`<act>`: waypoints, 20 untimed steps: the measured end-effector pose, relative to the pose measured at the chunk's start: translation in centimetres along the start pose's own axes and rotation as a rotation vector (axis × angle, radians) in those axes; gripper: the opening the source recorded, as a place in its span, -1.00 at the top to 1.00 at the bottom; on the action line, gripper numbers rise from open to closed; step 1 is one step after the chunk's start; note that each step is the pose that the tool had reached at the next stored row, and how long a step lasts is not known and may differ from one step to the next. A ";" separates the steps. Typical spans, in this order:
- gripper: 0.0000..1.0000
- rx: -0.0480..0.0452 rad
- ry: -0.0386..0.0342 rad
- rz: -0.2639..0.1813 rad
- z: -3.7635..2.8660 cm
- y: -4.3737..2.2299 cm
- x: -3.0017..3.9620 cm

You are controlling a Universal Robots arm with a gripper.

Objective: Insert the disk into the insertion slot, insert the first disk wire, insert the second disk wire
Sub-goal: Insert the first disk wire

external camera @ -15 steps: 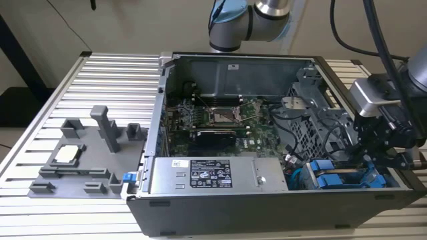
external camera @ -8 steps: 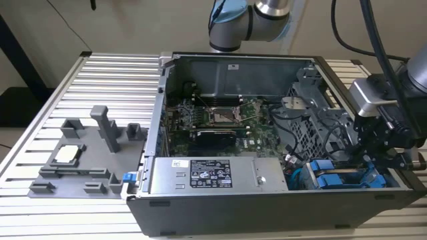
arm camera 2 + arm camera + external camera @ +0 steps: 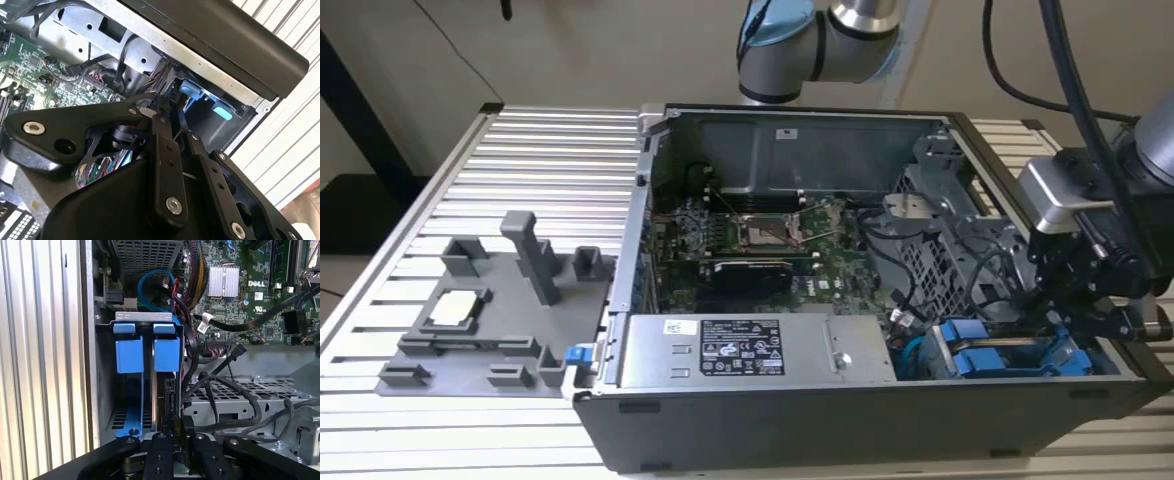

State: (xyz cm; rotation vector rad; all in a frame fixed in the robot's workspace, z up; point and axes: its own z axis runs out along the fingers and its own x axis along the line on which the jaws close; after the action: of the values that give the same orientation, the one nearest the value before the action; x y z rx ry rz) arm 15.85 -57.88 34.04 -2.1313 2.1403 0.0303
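Blue-framed disk [image 3: 166,356] sits in its slot [image 3: 145,316] just beyond the closed jaws.

In the exterior view, the gripper [image 3: 1070,325] is hanging at four o'clock inside the computer case [image 3: 854,430], its lower end merging with dark cables. The arm [image 3: 821,45] is running off-frame at the right edge. In the first wrist view, the disk [image 3: 166,354] is showing only its blue carrier (the metal body is lying edge-on in shadow).
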 end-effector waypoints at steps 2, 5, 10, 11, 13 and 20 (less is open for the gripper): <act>0.62 0.0000 -0.0001 0.000 0.00 0.01 0.05; 0.62 0.0001 -0.0001 0.000 -0.01 0.10 0.09; 0.62 0.0001 0.0002 0.000 0.04 0.23 0.09; 0.62 0.0001 0.0003 0.000 0.09 0.24 0.10; 0.62 0.0002 0.0006 0.000 0.21 0.25 0.11; 0.62 0.0005 0.0012 0.000 0.77 0.29 0.17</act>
State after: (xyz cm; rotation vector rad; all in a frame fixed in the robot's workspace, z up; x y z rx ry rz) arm 15.62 -57.97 33.24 -2.1317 2.1406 0.0285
